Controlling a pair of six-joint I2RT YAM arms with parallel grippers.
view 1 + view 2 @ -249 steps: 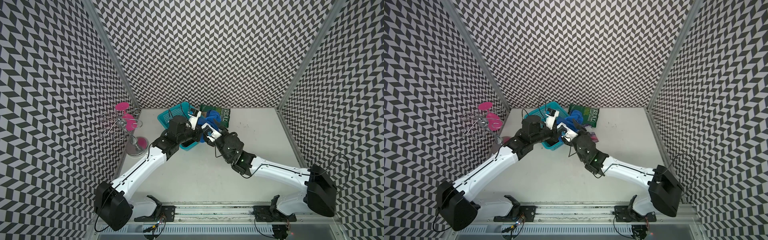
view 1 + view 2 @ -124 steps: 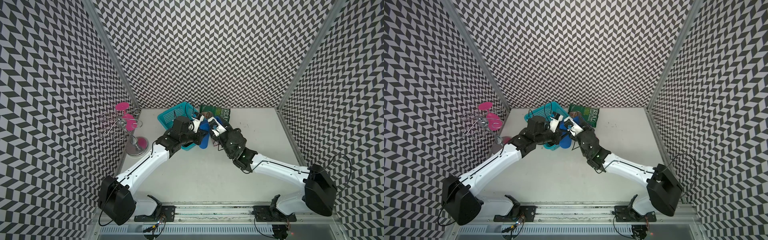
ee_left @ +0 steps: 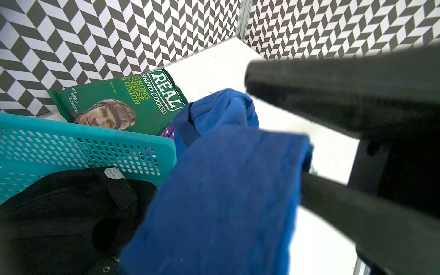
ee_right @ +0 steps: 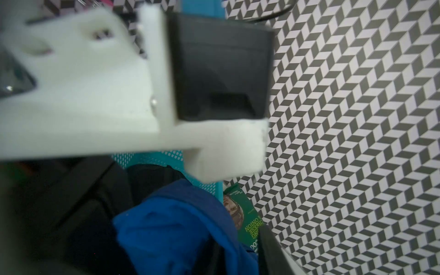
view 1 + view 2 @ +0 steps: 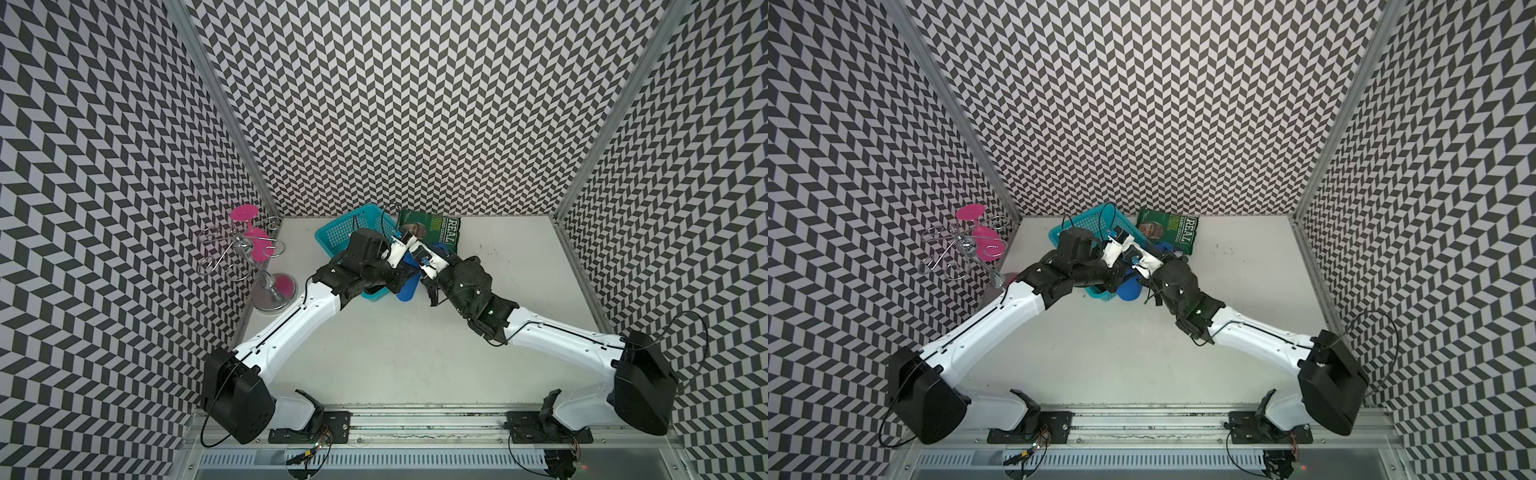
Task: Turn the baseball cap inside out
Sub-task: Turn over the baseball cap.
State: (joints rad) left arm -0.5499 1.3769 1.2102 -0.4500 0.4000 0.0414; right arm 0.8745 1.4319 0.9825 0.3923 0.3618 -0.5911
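Hanging well above the tabletop (image 5: pixel 415 353), beside the near corner of a teal plastic basket (image 5: pixel 340 226), the blue baseball cap (image 3: pixel 226 190) sits between the two arms, its stiff brim pointing toward the robot and its soft crown crumpled behind it. The left end effector (image 3: pixel 276 135) is pressed together on the edge of the brim, as the left wrist view shows. The right end effector (image 5: pixel 417 270) is down at the bunched crown, but the blurred right wrist view and the covering wrist in both top views do not let me tell whether it is pinching cloth or standing apart. I judge the task to be partway: the cap is lifted and held, and the crown is collapsed rather than domed, but no clean lining faces outward, so pushing the crown fully through and smoothing it remains. Behind the cap lies a green crisp bag (image 3: pixel 123 102) reading "REAL HAND COOKED", "STRONG CHEESE & ONION" and "WITH BAGS OF CHARACTER", with a helmeted face printed on it. Inside the basket rests a black garment (image 3: pixel 71 214) bearing a small white label (image 3: pixel 112 175) too fine to read. Farther off stands a wire rack (image 5: pixel 253 249) with pink glasses.
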